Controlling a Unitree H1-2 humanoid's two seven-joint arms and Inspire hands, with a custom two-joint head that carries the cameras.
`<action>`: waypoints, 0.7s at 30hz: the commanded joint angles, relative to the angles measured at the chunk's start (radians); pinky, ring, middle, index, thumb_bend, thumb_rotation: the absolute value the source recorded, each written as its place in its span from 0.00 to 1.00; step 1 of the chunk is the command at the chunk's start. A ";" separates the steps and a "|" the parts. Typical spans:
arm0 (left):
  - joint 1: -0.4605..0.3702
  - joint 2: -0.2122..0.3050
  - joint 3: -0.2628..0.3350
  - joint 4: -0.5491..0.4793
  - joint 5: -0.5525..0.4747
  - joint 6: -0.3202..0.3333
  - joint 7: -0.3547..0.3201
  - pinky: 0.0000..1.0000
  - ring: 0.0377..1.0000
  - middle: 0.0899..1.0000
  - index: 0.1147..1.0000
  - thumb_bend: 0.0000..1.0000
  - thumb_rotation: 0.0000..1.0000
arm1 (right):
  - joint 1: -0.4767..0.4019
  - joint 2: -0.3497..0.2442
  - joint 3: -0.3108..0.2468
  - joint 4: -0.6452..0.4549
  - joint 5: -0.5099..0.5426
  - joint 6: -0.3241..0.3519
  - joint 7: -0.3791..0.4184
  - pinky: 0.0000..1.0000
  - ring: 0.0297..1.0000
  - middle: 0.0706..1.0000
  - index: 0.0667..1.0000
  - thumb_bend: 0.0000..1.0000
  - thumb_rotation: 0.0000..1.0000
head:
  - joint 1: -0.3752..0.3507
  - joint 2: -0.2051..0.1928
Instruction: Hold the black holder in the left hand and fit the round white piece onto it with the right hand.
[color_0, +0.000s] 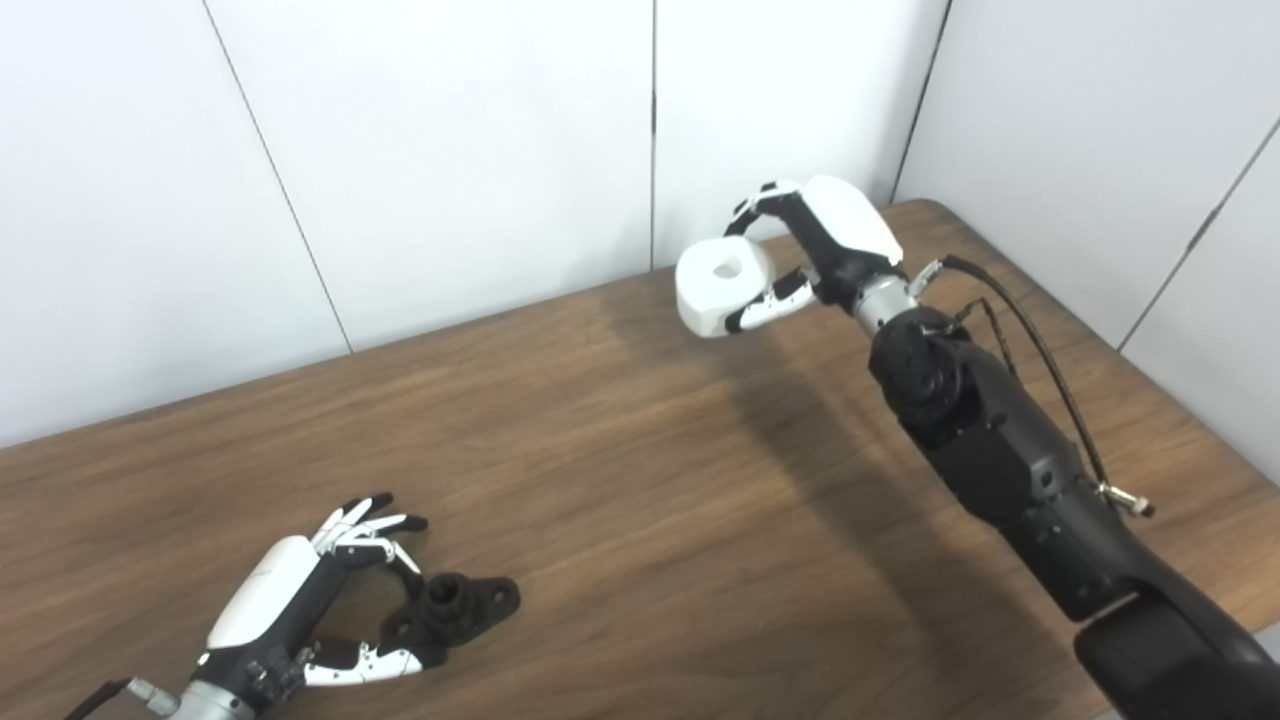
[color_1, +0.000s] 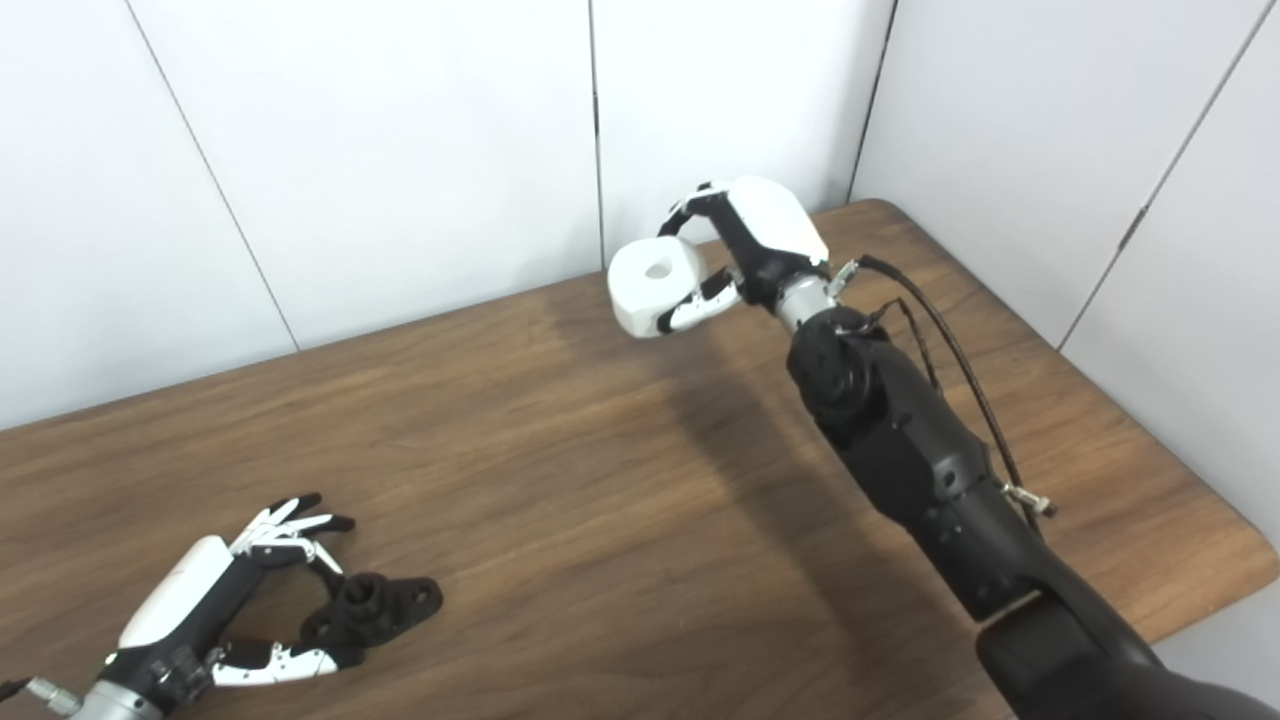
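white piece (color_0: 722, 283): already gripped by right hand (color_0: 815, 250), far right, raised
black holder (color_0: 455, 607): on table, left hand (color_0: 300, 600) spread, not grasped
left: grasping, fitting

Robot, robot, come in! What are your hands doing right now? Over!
Right hand shut on round white piece, held above table. Left hand open around black holder, holder still on table. Nothing between them. Over.

One black holder (color_0: 455, 606) is seen on the near left of the table (color_0: 640, 480). One round white piece (color_0: 722, 284) is seen at the far right. Two hands are counted: the left hand (color_0: 300, 600) and the right hand (color_0: 820, 240). One table is present.
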 joint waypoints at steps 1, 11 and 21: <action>0.000 0.005 -0.006 0.023 0.024 0.015 -0.014 1.00 0.99 0.83 0.42 0.52 0.04 | -0.025 0.006 0.005 -0.061 -0.006 -0.044 0.007 0.78 0.89 0.76 0.45 0.52 0.16 | 0.006 0.002; 0.010 -0.007 -0.007 0.037 0.029 0.010 -0.001 1.00 0.99 0.83 0.42 0.52 0.04 | 0.026 0.123 0.066 -0.264 -0.003 -0.037 0.094 0.75 0.88 0.74 0.45 0.52 0.16 | 0.081 0.026; 0.024 -0.028 -0.014 0.010 0.051 0.050 0.003 1.00 1.00 0.84 0.42 0.52 0.04 | 0.081 0.199 0.083 -0.413 -0.003 -0.020 0.192 0.75 0.90 0.74 0.44 0.52 0.14 | 0.189 0.052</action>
